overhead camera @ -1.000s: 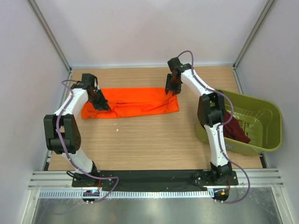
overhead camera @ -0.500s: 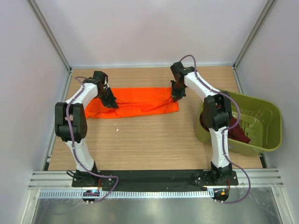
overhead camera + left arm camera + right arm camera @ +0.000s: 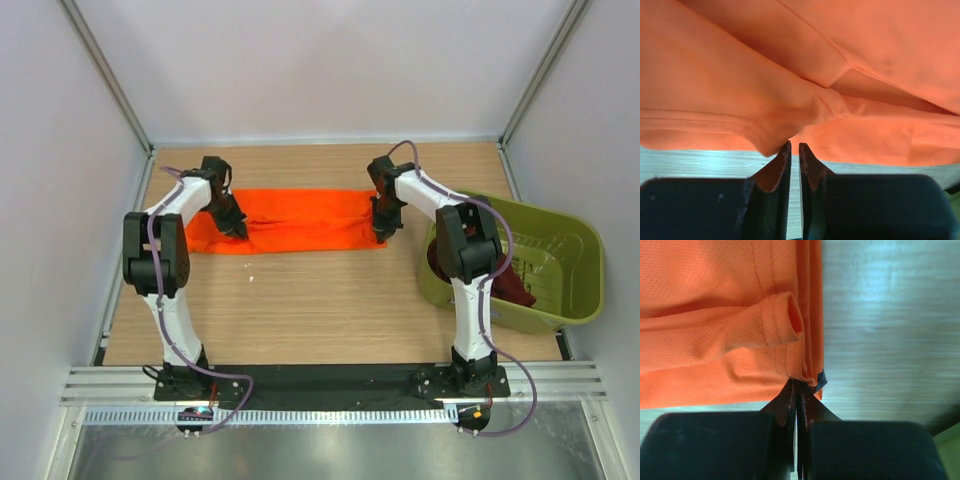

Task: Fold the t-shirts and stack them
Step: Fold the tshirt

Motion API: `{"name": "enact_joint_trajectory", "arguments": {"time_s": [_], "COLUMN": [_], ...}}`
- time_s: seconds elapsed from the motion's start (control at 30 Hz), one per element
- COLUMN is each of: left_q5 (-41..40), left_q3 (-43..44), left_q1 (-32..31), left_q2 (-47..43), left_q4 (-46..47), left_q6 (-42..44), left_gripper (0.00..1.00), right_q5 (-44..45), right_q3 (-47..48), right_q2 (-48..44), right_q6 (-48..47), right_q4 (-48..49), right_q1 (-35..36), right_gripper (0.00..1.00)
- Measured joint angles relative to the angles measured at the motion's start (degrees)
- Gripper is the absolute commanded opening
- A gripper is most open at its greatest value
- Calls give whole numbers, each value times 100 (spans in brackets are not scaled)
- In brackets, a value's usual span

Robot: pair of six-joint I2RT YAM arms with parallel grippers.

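Right gripper [image 3: 799,386] newly clamped, orange t-shirt [image 3: 715,315] — pinched

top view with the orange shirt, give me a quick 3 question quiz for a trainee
1. True or false: the maroon t-shirt lies spread on the table.
2. What does the right end effector pinch? A) the edge of the orange t-shirt B) the maroon t-shirt C) nothing
3. Fill in: the left end effector is over the ___ t-shirt.
Key: 1 false, it sits in the green tub; 2 A; 3 orange
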Motion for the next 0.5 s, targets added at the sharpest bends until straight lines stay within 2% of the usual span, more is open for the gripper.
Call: {"name": "enact_joint_trajectory", "arguments": {"time_s": [0.23, 0.5], "left_q5": [-197, -304], "left_q3": [138, 518], "left_q1": [61, 66], "left_q2": [7, 33], "left_q4": [-173, -317], "left_q6": [70, 223], "left_gripper": [15, 17], "right_q5": [63, -122], "right_q3": [-529, -551], "right_q2": [-348, -372], "right_q6": [7, 0], "right_q4": [22, -166], "right_q1": [-7, -9], "right_gripper": [1, 3]}}
